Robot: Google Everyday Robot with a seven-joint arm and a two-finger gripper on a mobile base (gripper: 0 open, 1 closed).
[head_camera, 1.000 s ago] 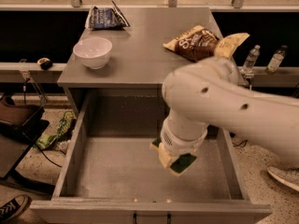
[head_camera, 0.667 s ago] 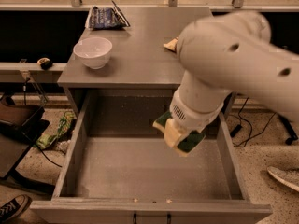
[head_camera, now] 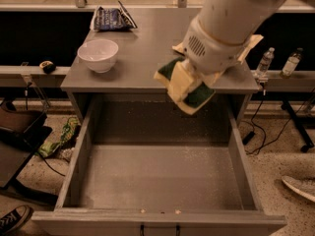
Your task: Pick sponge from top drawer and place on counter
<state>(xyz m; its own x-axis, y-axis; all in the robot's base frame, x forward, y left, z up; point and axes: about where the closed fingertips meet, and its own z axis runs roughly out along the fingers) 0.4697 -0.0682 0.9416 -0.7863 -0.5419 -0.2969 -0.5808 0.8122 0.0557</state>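
Because the task ends on the counter (head_camera: 147, 58), the fingers (head_camera: 178, 81) hang at the near edge of that surface, right of centre, above the rear of the open top drawer (head_camera: 162, 181). They are closed on the sponge (head_camera: 199, 96). A cream pad presses across its green face, which shows to the left and right of the grip. The sponge is clear of the drawer bottom and is held tilted, its near-right corner lowest. The white arm (head_camera: 231, 18) reaches in from the far right and hides part of the surface behind it. The white bowl (head_camera: 98, 54) stands at the left, well apart from the sponge, so the bare surface between bowl and arm is the likely set-down zone. Judgement: extraction from the drawer is done; placement is not yet done.
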